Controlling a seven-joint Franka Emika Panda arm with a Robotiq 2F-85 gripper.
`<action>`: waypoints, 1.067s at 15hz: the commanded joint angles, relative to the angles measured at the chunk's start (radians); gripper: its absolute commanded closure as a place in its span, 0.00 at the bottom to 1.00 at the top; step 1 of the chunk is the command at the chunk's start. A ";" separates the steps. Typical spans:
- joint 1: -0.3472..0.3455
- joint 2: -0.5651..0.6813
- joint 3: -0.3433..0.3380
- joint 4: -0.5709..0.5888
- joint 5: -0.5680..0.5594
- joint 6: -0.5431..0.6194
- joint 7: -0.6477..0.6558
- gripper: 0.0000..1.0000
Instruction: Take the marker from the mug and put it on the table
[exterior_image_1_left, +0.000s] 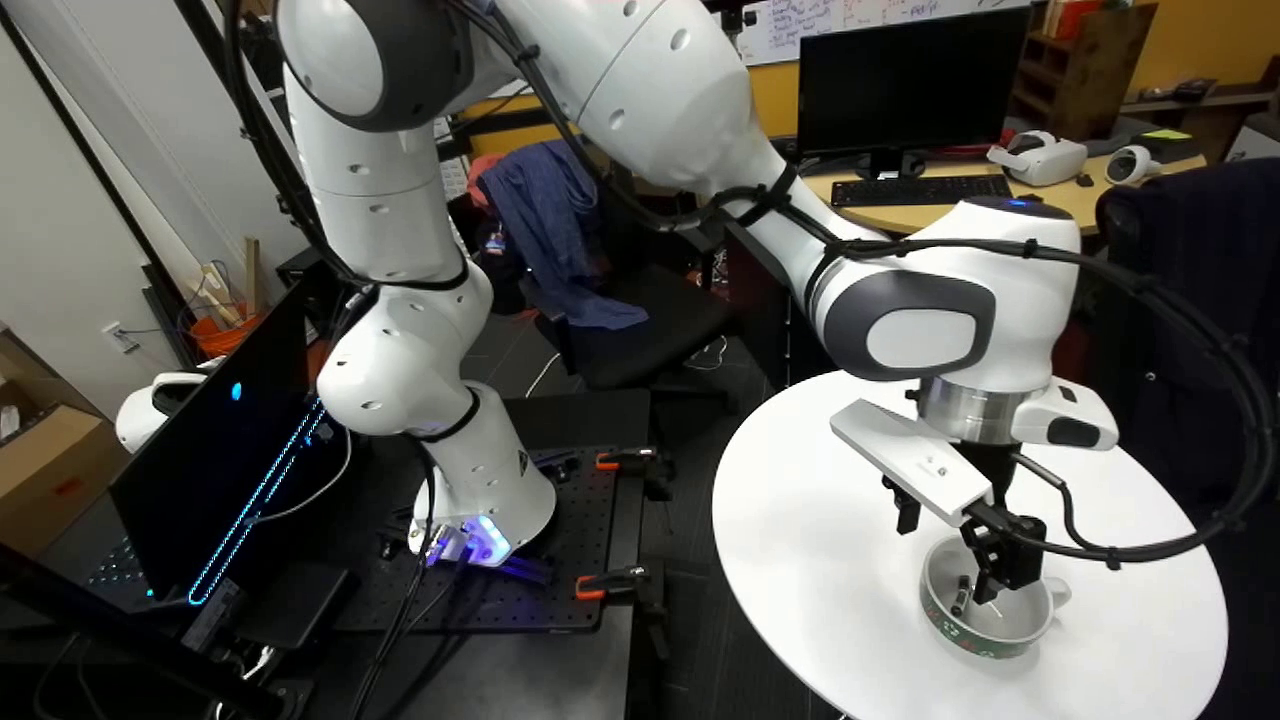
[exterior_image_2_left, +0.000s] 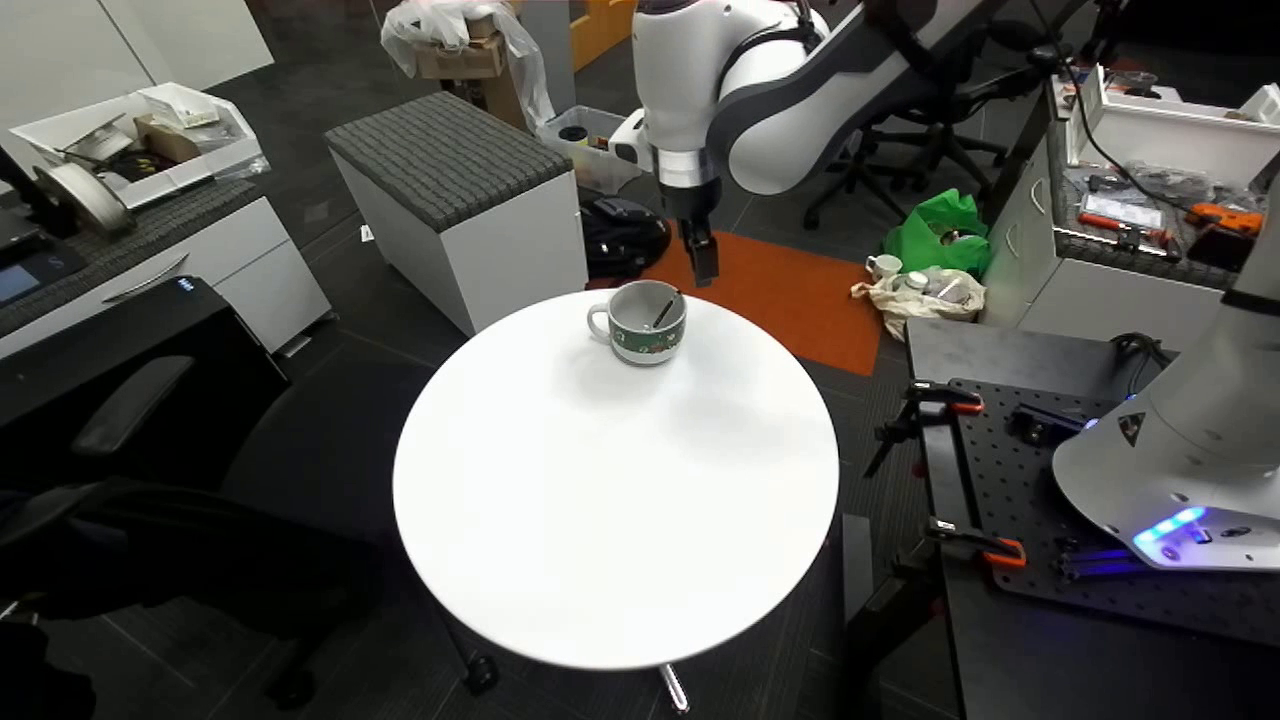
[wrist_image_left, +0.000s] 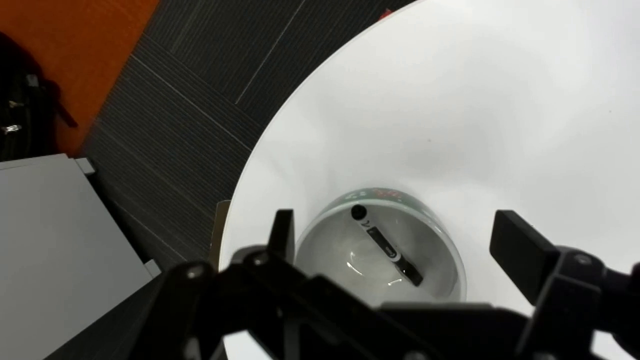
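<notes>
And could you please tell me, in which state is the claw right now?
Claw: open, holding nothing; the marker is inside the mug.

In an exterior view, a whitish mug (exterior_image_2_left: 645, 336) with a green patterned band stood upright near the far edge of the round white table (exterior_image_2_left: 615, 500), handle toward the view's left. Inside it, a slim dark marker (exterior_image_2_left: 666, 310) slanted, its upper end near the rim. The black gripper (exterior_image_2_left: 704, 264) of the Franka arm (exterior_image_2_left: 770, 148) hung pointing down, apart from the mug, higher and farther right in the view. Beyond the table lay an orange mat (exterior_image_2_left: 790, 295) with a black backpack (exterior_image_2_left: 622, 242) at its edge.
</notes>
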 joint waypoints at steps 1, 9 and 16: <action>-0.024 0.051 0.019 0.053 0.052 -0.004 -0.043 0.00; -0.040 0.174 0.034 0.187 0.072 -0.031 -0.071 0.00; -0.045 0.250 0.061 0.271 0.074 -0.054 -0.077 0.30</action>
